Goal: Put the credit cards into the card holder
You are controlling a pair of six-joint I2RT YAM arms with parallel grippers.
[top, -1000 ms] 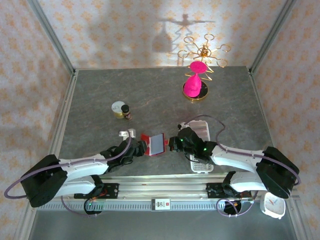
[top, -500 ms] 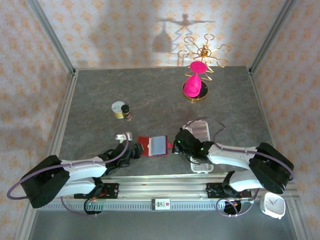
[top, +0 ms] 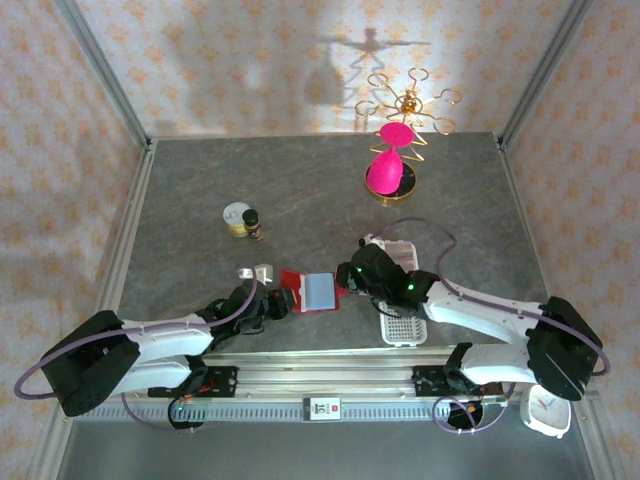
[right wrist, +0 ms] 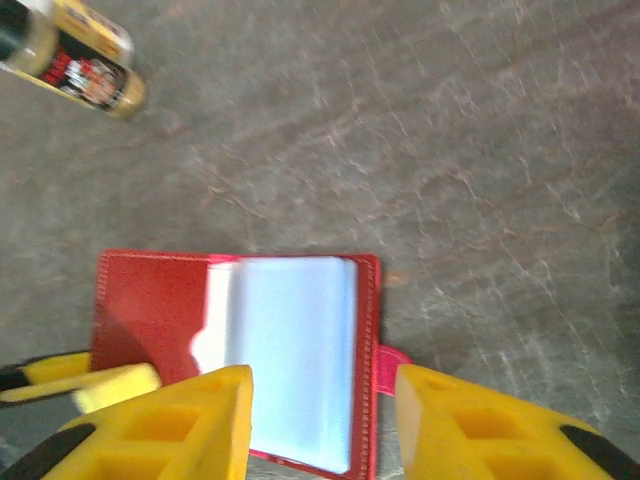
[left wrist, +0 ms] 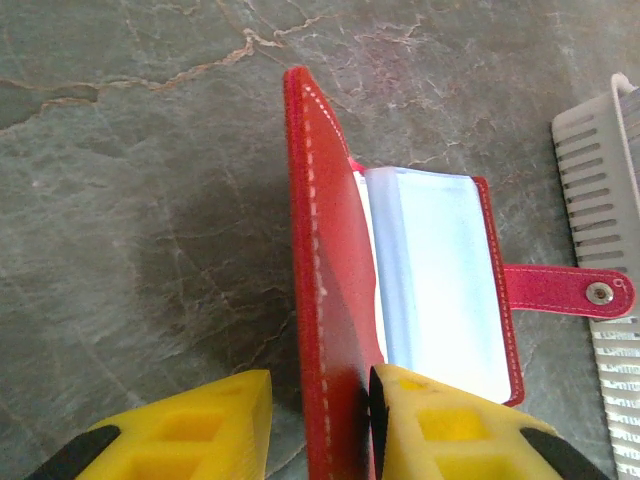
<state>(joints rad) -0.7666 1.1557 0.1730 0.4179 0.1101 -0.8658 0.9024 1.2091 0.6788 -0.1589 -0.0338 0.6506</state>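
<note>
The red card holder lies open near the front middle of the table. Its left cover stands raised, and my left gripper is part open around that cover, the right pad pressed to its inner face. A pale blue-white rectangle fills the right half; whether it is one of the credit cards or a clear sleeve I cannot tell. The snap tab points right. My right gripper hovers open over the holder's right edge, with nothing between its fingers.
A long white slotted tray lies just right of the holder, partly under the right arm. A small dark bottle and round tin stand behind on the left. A pink ornament on a gold stand is at the back.
My right gripper has opened and lifted slightly back from the holder. The holder shifted a little right, with its left cover raised in the left gripper.
</note>
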